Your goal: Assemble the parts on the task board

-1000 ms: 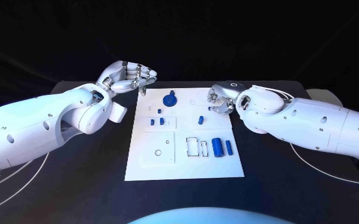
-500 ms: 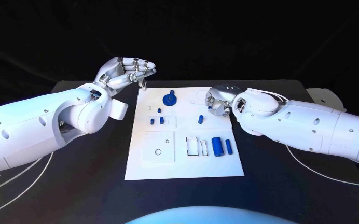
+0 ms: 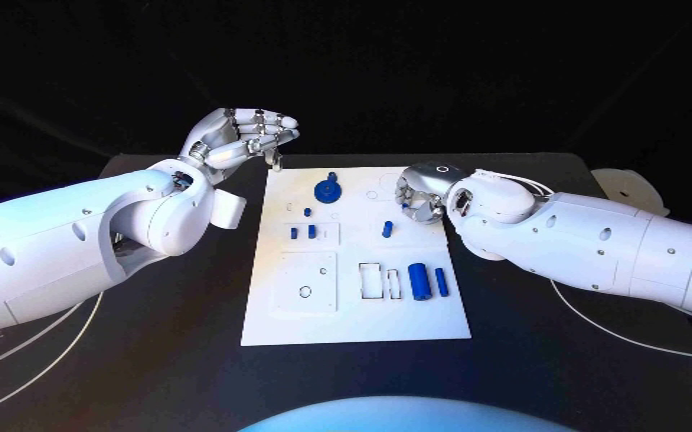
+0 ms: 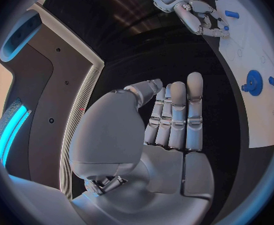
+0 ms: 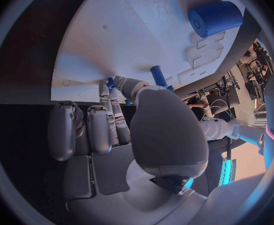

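Head view: a white task board [image 3: 289, 312] lies at centre frame on the black worktop [image 3: 130, 352], blue parts [image 3: 418, 282] scattered across it. The left robot hand [image 3: 245, 137], upper left, hovers off the board's far corner, fingers curled in around nothing. The right robot hand [image 3: 418, 195] sits at the board's right edge.

Left wrist view: fingers [image 4: 174, 115] bent over an empty palm.

Right wrist view: fingertips [image 5: 121, 82] meet at a small blue part [image 5: 110, 82] on the board; whether they clamp it cannot be told.
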Motion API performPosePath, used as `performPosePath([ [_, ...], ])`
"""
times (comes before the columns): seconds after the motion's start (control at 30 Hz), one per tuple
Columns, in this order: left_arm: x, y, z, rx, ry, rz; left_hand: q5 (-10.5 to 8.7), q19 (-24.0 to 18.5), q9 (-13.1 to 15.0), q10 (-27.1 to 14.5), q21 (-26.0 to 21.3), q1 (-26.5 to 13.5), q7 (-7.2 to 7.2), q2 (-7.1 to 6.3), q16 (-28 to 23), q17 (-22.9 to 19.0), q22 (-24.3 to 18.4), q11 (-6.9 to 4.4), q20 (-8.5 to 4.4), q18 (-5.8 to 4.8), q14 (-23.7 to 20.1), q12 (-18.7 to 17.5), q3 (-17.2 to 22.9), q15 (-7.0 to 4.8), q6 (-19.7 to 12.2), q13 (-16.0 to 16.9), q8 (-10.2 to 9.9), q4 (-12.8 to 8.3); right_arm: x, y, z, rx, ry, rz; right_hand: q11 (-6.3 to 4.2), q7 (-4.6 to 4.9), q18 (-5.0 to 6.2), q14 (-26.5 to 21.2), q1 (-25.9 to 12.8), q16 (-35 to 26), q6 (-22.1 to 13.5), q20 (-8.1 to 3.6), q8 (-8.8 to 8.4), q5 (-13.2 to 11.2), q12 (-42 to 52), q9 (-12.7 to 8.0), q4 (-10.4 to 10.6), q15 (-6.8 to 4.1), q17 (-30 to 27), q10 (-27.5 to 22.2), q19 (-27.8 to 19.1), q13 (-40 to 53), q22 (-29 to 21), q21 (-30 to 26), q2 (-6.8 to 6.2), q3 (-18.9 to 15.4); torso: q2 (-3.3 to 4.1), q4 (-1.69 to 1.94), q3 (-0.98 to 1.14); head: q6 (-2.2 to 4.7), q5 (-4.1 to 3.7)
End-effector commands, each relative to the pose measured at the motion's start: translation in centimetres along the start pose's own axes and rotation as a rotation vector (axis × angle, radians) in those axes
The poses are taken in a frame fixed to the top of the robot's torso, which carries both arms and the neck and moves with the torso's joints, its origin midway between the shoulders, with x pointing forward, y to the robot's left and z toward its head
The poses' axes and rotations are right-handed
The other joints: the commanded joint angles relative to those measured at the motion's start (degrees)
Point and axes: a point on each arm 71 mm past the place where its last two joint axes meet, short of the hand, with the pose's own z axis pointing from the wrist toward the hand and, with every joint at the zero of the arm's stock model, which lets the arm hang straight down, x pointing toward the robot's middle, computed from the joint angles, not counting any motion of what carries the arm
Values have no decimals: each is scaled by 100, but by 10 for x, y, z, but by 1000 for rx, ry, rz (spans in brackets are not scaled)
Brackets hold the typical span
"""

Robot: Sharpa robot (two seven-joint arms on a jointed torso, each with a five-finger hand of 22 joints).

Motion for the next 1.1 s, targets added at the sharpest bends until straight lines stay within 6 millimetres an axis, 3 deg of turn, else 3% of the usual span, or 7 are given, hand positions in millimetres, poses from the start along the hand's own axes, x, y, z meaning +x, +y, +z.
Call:
performPosePath([
  [0.03, 2, -1, 0, 4, 12, -18, 37, -50, -6, -46, -35, 6, 22, 45, -29, -8, -8, 5, 2, 42, -44, 38, 0, -12, -21, -4, 25, -47, 9, 1, -1, 3, 51, -61, -15, 5, -133, 378, 59, 49, 62, -17, 34, 19, 27, 16, -37, -12, 423, 75, 110, 8, 693, 117, 26, 13, 2, 6, -2, -9, -11],
  [0.23, 1, -1, 0, -3, 9, -16, 36, -49, -8, -51, -37, 13, 25, 48, -31, -12, -10, 7, 1, 42, -46, 40, 0, -12, -27, -5, 25, -55, 13, 1, 0, 12, 69, -98, -63, -29, -214, 380, 92, 77, 170, -26, 102, 10, 85, 58, -127, -62, 429, 219, 253, 49, 930, 500, 82, 41, -3, -3, -2, -24, -3],
  [0.33, 1, -1, -1, -6, 7, -16, 37, -47, -10, -58, -38, 24, 29, 56, -33, -17, -12, 10, 1, 42, -47, 44, 3, -11, -32, -6, 25, -64, 14, 1, 0, 14, 69, -114, -95, -54, -238, 374, 144, 78, 234, -45, 144, -163, 110, 87, -215, -93, 415, 292, 297, 85, 1010, 622, 162, 113, -3, -3, -2, -30, -2],
  [0.63, 1, 0, -1, -12, 7, -16, 39, -42, -13, -68, -39, 54, 34, 69, -37, -28, -13, 13, -2, 42, -50, 55, 10, -11, -39, -7, 29, -92, 15, 7, -2, 2, 33, -129, -135, -80, -271, 360, 170, 42, 315, -76, 211, -55, 147, 141, -350, -129, 357, 402, 352, 144, 1110, 780, 245, 193, -7, -4, -4, -34, -17],
  [0.97, 1, 0, -1, -13, 9, -16, 39, -40, -14, -71, -39, 59, 37, 71, -38, -31, -13, 15, -2, 42, -51, 58, 10, -11, -41, -8, 30, -99, 9, 11, -5, -18, -73, -106, -146, -87, -297, 352, 130, 6, 350, -88, 244, 58, 157, 175, -432, -139, 301, 455, 395, 180, 1182, 896, 247, 220, -6, -3, -3, -22, -16],
  [1.1, 2, 0, -1, -13, 9, -16, 39, -40, -14, -71, -39, 59, 37, 71, -38, -31, -13, 15, -2, 42, -51, 58, 10, -11, -41, -8, 30, -99, 6, 12, -7, -26, -112, -93, -164, -110, -303, 357, 37, 18, 373, -98, 276, -159, 145, 213, -442, -153, 291, 477, 404, 205, 1204, 927, 274, 196, -6, -8, -3, -19, -13],
])
